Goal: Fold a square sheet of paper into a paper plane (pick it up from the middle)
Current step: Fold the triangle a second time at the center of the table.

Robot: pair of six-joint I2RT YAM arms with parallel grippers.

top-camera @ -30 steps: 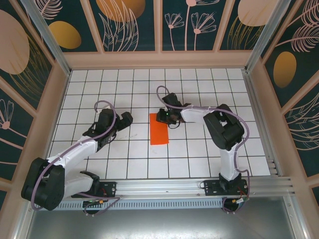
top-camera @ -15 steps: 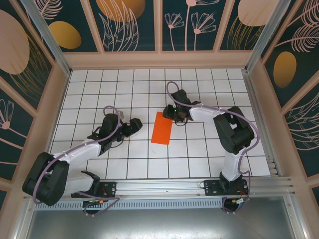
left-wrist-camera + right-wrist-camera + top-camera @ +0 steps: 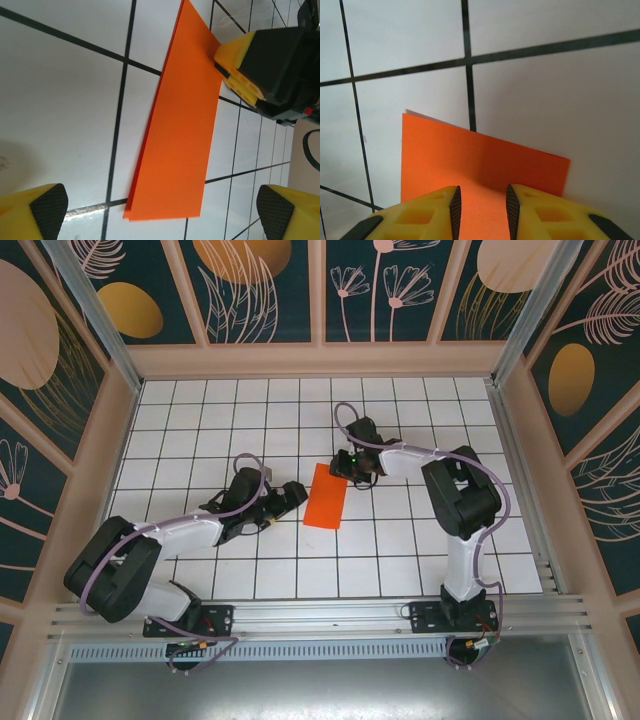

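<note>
1. Square sheet of paper (image 3: 326,497) lies flat on the tiled surface (image 3: 200,410), between the two arms and slightly tilted against the grid. It is doubled into a long strip. In the left wrist view two layer edges show along one long side of the paper (image 3: 175,135).
2. Right gripper (image 3: 351,466) sits at the strip's far end, touching it. In its own view the jaws are drawn close with a slim gap and the tips lie over the paper (image 3: 470,155). Cannot tell whether they pinch the layers or only pin them down.
3. Left gripper (image 3: 292,494) is low, just beside the strip's left long edge and apart from it. Its jaws are released and spread wide, with nothing between the fingertips (image 3: 47,207).
4. Step in hand, as I judge it: the half fold is in and the nose folds are not yet begun. No point or dart shape yet.
5. Next move calls for the left jaws to take a corner or edge of the top layer. The right end must hold firm meanwhile, because thin paper slides easily on smooth tile.
</note>
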